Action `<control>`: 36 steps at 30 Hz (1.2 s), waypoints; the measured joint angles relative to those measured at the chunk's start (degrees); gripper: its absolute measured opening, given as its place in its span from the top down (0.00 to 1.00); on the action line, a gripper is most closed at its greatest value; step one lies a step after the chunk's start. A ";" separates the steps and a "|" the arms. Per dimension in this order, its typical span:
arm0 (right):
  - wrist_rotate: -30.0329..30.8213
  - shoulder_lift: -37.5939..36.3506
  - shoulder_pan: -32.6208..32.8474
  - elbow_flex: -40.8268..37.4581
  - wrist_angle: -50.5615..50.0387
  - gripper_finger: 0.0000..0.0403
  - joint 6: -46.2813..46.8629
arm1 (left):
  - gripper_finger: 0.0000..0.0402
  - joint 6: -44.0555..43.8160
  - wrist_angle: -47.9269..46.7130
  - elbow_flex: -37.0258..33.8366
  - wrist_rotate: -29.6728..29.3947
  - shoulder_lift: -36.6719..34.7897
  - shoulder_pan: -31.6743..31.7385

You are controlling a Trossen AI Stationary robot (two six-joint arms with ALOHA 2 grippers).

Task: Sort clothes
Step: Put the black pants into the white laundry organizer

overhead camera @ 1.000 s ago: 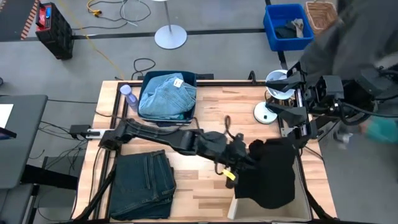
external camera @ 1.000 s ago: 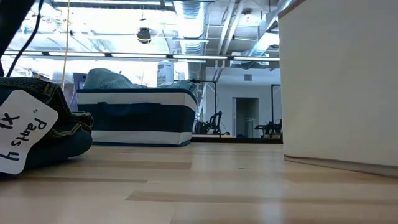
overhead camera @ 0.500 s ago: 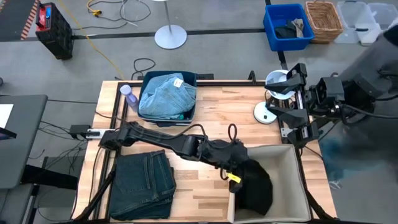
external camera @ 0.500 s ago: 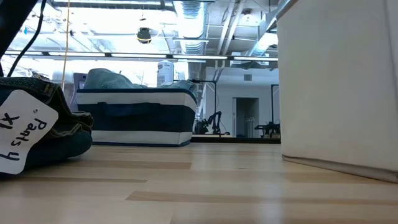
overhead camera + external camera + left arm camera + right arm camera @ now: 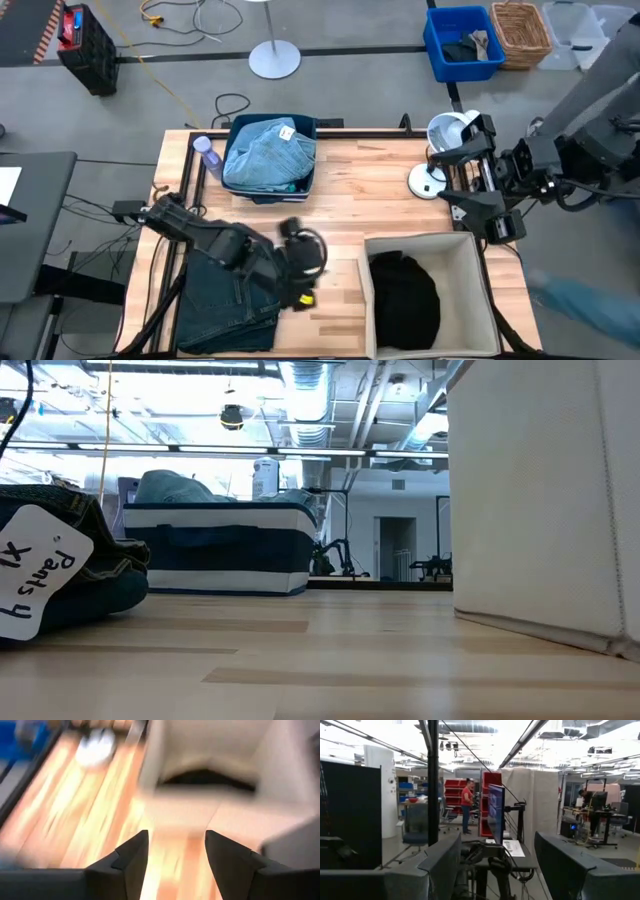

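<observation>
The black shirt (image 5: 404, 298) lies inside the beige fabric box (image 5: 482, 290) at the tabletop's front right corner. The left gripper (image 5: 300, 262), fingers apart and empty, hangs beside the dark green-grey jeans (image 5: 230, 300) at the front left; the right gripper (image 5: 495, 865), also spread, waits off the right edge.

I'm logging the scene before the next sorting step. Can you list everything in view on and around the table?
black shirt: one, black, inside the beige fabric box at the table's right front
dark jeans: one folded stack, dark green-grey, left front, white tag
light blue denim piece: one, in the dark blue bin at the back
teal-green top: a sliver under the denim
bottle: one, lavender, beside the bin
blue crate: one, on the floor
wicker basket: one, beside it
left gripper: open, empty, near the jeans
right gripper: open, parked at the right edge
</observation>
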 joint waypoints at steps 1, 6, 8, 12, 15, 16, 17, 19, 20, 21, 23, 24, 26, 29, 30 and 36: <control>0.00 0.10 0.00 0.00 0.00 0.33 0.56 | 0.54 -3.83 -5.82 0.00 -0.13 -0.27 -0.99; 0.07 1.02 -0.77 0.00 -0.47 0.33 1.99 | 0.55 -19.16 -20.88 -2.89 0.03 0.08 -6.76; 0.11 1.77 -1.46 0.00 -0.68 0.33 2.15 | 0.55 -20.50 -19.78 -6.74 0.09 -0.32 -9.53; 0.16 3.16 -3.30 0.00 0.20 0.33 2.25 | 0.52 -28.33 -21.24 -15.43 3.51 -1.03 -12.38; 0.30 4.10 -4.21 0.00 0.20 0.33 2.57 | 0.47 -33.43 -20.87 -22.53 5.59 -2.44 -14.26; 0.30 4.44 -4.55 0.00 0.20 0.33 2.96 | 0.45 -35.17 -20.50 -24.45 6.42 -3.19 -14.42; 0.30 4.74 -4.82 0.00 0.19 0.33 3.39 | 0.43 -36.66 -20.22 -26.38 7.03 -3.95 -14.75; 0.29 5.37 -5.08 0.00 0.11 0.33 4.15 | 0.41 -39.14 -18.88 -29.71 7.34 -5.46 -15.43; 0.29 5.68 -5.14 0.00 0.18 0.33 4.32 | 0.40 -39.71 -16.94 -31.59 7.52 -6.22 -15.54; 0.29 5.76 -5.14 0.00 0.33 0.33 4.30 | 0.39 -40.07 -14.90 -33.20 7.97 -6.85 -15.55; 0.28 5.90 -5.05 -0.02 0.41 0.33 4.39 | 0.39 -40.62 -11.51 -36.19 9.28 -7.82 -15.56; 0.29 5.96 -5.15 -0.02 0.57 0.33 4.69 | 0.39 -41.03 -10.69 -37.35 9.33 -8.09 -15.56; 0.27 5.94 -5.44 -0.02 0.54 0.33 4.78 | 0.39 -41.74 -8.70 -39.67 10.12 -8.24 -15.52; 0.27 5.96 -5.49 -0.02 0.20 0.33 4.75 | 0.39 -42.51 -5.54 -42.18 11.70 -8.15 -15.50; 0.27 5.96 -5.49 -0.02 -0.01 0.33 4.76 | 0.39 -43.07 -4.46 -42.94 11.84 -8.21 -15.40; 0.27 5.92 -5.49 -0.02 -0.34 0.33 4.83 | 0.39 -46.30 -3.63 -45.26 13.92 -8.21 -14.37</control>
